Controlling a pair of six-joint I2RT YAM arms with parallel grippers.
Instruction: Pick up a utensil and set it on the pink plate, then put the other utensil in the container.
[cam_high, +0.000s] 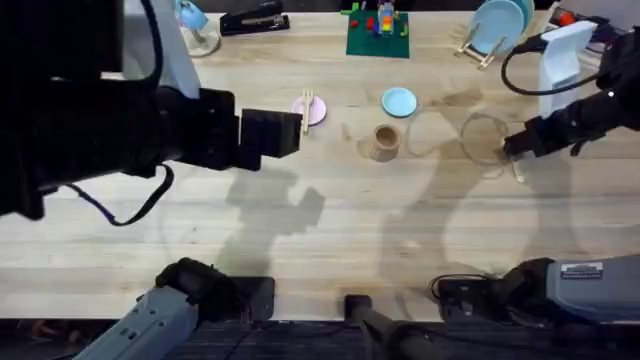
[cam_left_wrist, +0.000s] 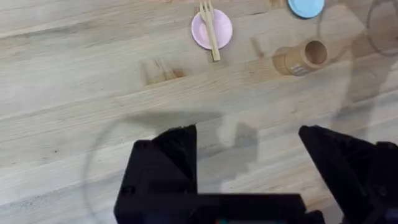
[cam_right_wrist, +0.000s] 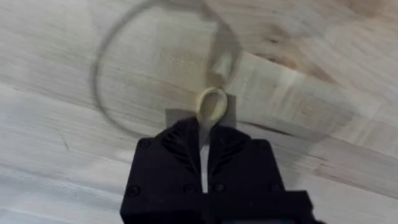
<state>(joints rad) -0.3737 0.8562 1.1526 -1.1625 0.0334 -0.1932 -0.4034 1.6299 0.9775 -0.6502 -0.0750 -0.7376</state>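
The right hand (cam_right_wrist: 205, 134) is clamped on the spoon-ended utensil (cam_right_wrist: 211, 104), its rounded bowl poking out past the fingertips, near the counter's (cam_high: 330, 240) right edge. Thin, stiff and light, it looks best pinched across the flat handle. The left hand (cam_left_wrist: 249, 162) hangs open. The fork (cam_left_wrist: 209, 28) lies across the pink plate (cam_left_wrist: 221, 34); the brown cardboard cup (cam_high: 386, 141) stands mid-counter.

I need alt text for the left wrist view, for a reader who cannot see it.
A wooden fork lies across a small pink plate on a wooden table. Beside it stands a brown cup, and the open left gripper is in the foreground.
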